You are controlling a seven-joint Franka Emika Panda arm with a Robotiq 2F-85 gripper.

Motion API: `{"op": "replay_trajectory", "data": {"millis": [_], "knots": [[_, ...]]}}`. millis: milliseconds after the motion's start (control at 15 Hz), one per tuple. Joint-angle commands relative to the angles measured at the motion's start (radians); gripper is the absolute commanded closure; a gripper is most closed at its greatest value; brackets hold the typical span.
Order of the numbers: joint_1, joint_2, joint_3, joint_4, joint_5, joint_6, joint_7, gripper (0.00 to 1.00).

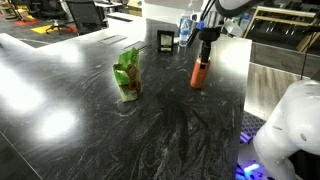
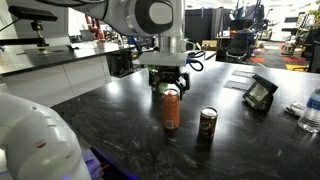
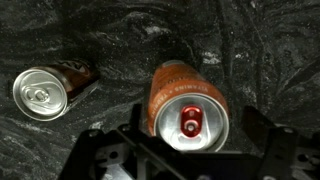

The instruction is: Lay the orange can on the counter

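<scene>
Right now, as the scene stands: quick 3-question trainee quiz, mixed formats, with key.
1. True or false: the orange can already lies on its side on the counter.
2. Where is the gripper? A) right above the orange can, at its top; B) down on the bare counter beside it; C) far off to one side of it.
3. How many cans are on the counter?

Key: 1. False, it stands upright. 2. A. 3. Two: the orange can and a dark can, which stands apart from it.
</scene>
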Motion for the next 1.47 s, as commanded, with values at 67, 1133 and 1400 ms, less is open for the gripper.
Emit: {"op": "replay_trajectory", "data": {"millis": [67, 1133, 1400], "knots": [[-0.021, 0.061, 0.018, 0.014, -0.020, 0.007, -0.004, 0.00], [-0.009, 0.067, 0.043, 0.080, -0.080, -0.024, -0.043, 0.53], [0.013, 0.073, 0.049, 0.097, -0.095, 0.091, -0.098, 0.53]]}}
